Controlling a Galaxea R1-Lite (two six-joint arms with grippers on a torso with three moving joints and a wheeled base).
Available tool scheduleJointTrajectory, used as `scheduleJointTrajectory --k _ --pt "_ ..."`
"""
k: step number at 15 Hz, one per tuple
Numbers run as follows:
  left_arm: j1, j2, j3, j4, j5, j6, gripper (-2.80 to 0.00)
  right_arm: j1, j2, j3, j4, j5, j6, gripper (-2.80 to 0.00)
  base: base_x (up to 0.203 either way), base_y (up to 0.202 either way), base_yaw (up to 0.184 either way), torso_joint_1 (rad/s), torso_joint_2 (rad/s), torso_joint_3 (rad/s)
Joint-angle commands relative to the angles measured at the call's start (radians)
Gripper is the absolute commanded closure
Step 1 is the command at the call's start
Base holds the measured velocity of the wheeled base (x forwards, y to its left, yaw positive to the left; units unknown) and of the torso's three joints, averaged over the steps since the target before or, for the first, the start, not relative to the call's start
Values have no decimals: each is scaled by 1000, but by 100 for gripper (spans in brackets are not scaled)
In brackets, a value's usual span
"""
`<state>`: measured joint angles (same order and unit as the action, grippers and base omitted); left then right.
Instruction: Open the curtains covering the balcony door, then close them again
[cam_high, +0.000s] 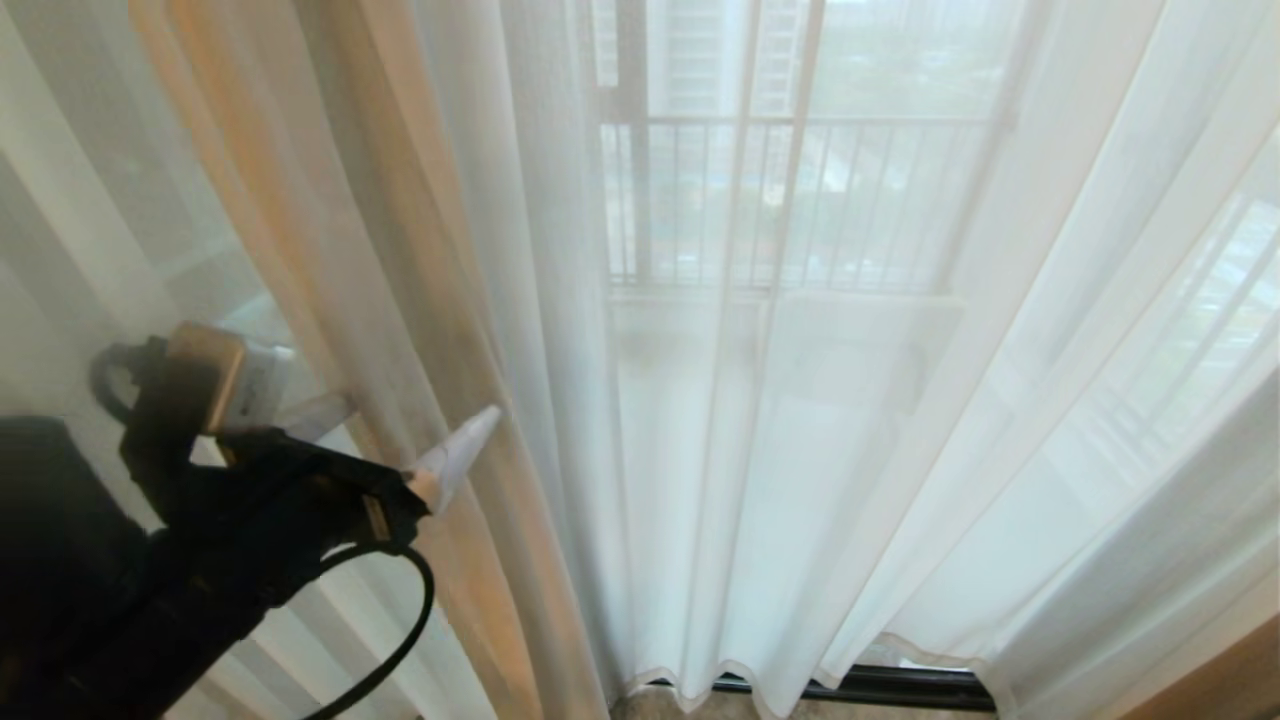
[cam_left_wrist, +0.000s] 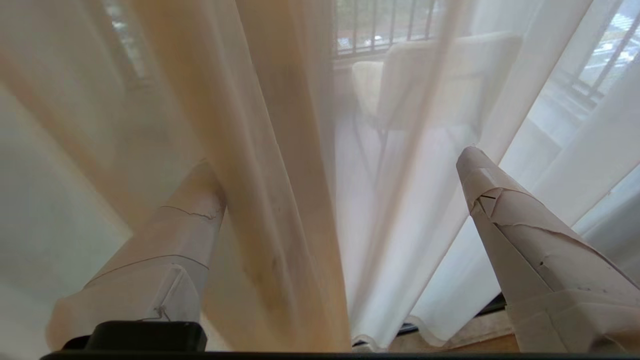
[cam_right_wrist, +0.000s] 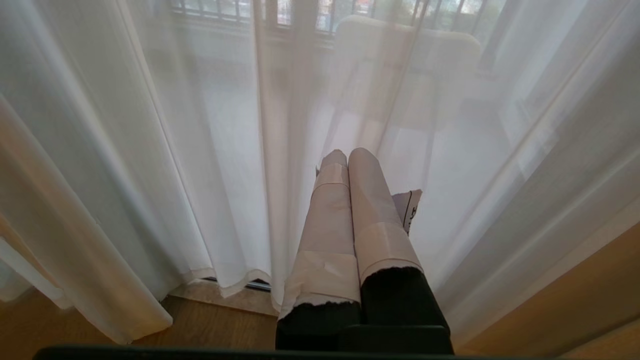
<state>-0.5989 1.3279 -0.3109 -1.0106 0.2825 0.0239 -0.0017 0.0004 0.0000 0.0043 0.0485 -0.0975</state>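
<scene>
So the curtains (cam_high: 800, 400) are hanging shut across the whole balcony door (cam_high: 900, 688), only a strip of its dark bottom frame peeking out under the hem. The left gripper (cam_high: 400, 425) is up against a cream fold, fingers (cam_left_wrist: 500, 210) spread wide with the fold loose between them, not pinched. The right gripper (cam_right_wrist: 347, 160) sits low with its fingers pressed together, holding nothing.
</scene>
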Motion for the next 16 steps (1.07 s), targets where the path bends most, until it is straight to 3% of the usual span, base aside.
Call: scheduleJointTrajectory --k 1,6,8,9,11,16 --pt "3 -104 58 6 11 -11 -280 0 0 0 0 1 -1 0 0 0 0 0 0 0" --pt "45 -257 136 27 26 -20 -280 0 0 0 0 1 -1 0 0 0 0 0 0 0" --pt "48 -344 151 120 55 -40 -280 0 0 0 0 1 -1 0 0 0 0 0 0 0" --pt "48 -386 150 193 60 -47 0 0 0 0 0 1 -1 0 0 0 0 0 0 0" --pt "46 -439 144 288 63 -53 0 0 0 0 0 1 -1 0 0 0 0 0 0 0" --pt "45 -454 121 292 63 -53 0 0 0 0 0 1 -1 0 0 0 0 0 0 0"
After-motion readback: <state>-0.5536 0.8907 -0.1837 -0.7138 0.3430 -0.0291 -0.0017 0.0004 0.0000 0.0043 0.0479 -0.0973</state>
